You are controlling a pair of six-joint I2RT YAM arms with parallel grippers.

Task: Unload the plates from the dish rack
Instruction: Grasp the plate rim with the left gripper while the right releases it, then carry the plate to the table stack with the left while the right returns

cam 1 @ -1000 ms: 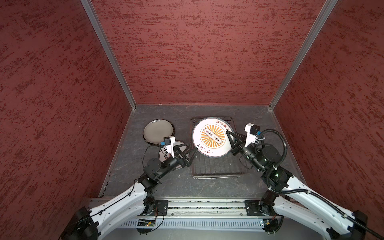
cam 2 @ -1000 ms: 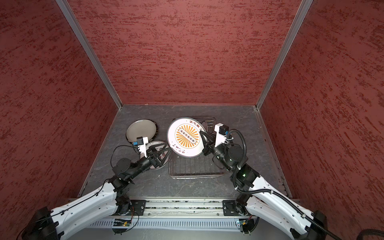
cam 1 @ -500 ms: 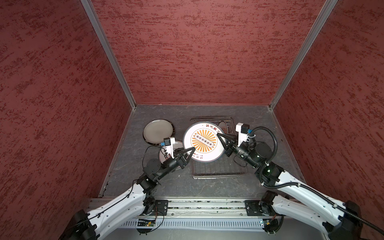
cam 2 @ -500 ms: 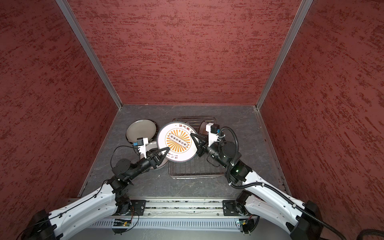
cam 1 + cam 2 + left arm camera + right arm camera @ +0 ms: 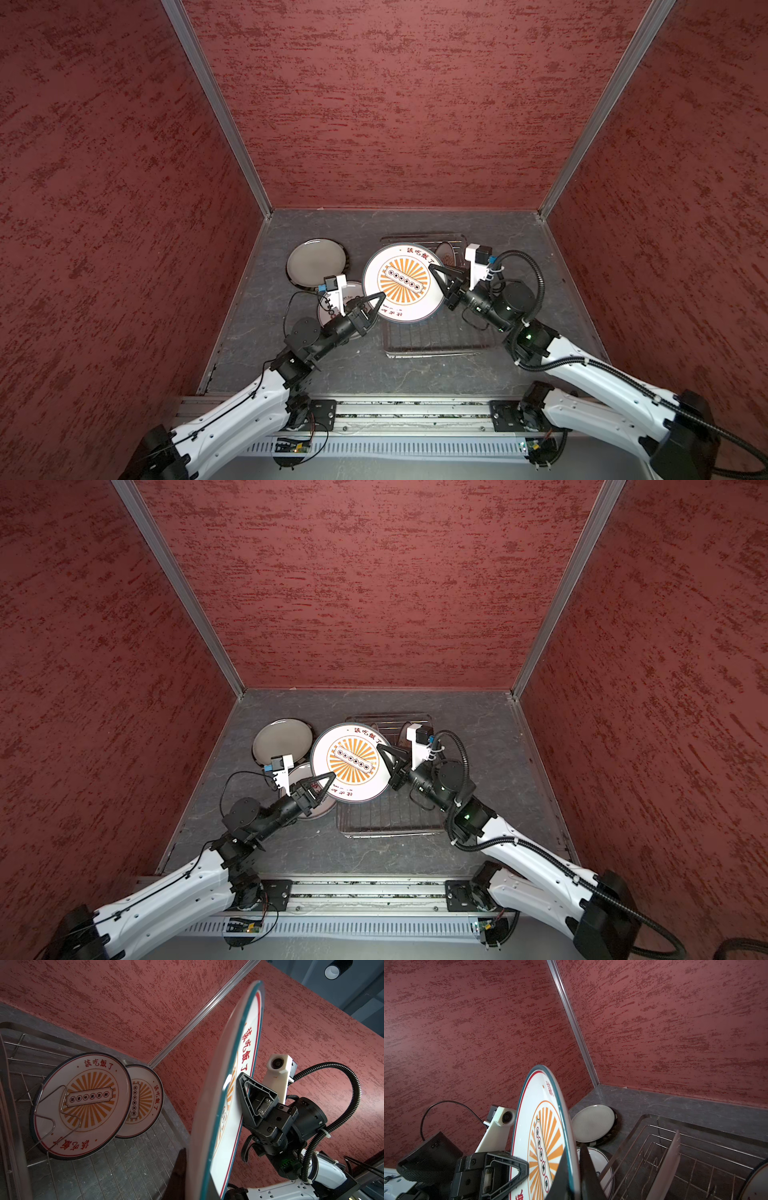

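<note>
A large white plate with an orange sunburst [image 5: 405, 282] [image 5: 353, 762] hangs tilted over the left end of the dish rack [image 5: 428, 332] [image 5: 388, 812]. My left gripper [image 5: 376, 297] [image 5: 187, 1178] is shut on its near-left rim. My right gripper [image 5: 434, 270] [image 5: 575, 1178] is shut on its right rim. In the left wrist view two smaller sunburst plates [image 5: 83, 1105] [image 5: 145, 1101] lean among the rack's prongs. A dark-rimmed plate [image 5: 316, 262] and a small white plate [image 5: 353, 291] lie flat on the table, left of the rack.
Red walls close in the grey table [image 5: 415, 224] on three sides. The rack's wire prongs [image 5: 654, 1157] stand right under the held plate. The arms' rail [image 5: 415, 415] runs along the front edge.
The right gripper has carried the sunburst plate leftward, away from the rack's back. The left gripper, open a second ago, has shut on the plate's left rim.
</note>
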